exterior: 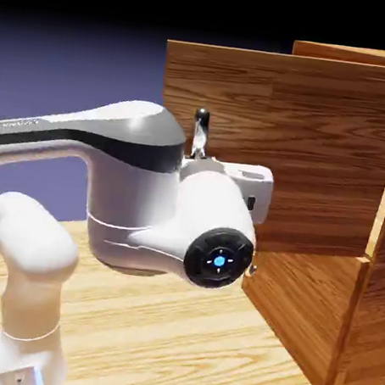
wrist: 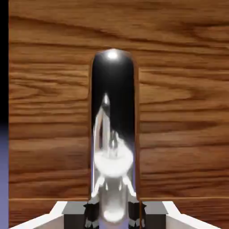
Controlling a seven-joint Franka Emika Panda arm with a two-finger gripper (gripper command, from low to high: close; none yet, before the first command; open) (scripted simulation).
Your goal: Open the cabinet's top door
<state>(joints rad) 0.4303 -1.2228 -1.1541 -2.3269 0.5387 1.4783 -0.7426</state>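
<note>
The cabinet [exterior: 378, 280] of reddish-brown wood stands at the right of the exterior view. Its top door [exterior: 305, 142] is swung outward, with a pale gap showing at its hinge side. The door's silver bar handle [exterior: 201, 130] pokes up just behind my wrist; its lower part is hidden by the arm. In the hand view the handle [wrist: 113, 112] rises large and shiny between the finger tips, in front of the door's wood [wrist: 179, 112]. My gripper [wrist: 113, 215] is shut on this handle. The grey fingertips [wrist: 74, 209] press at its sides.
The lower door panel [exterior: 299, 317] sits beneath the top door, its face angled toward the arm. My arm's elbow and wrist [exterior: 213, 254] fill the middle of the exterior view. The light wooden table [exterior: 167, 347] lies below.
</note>
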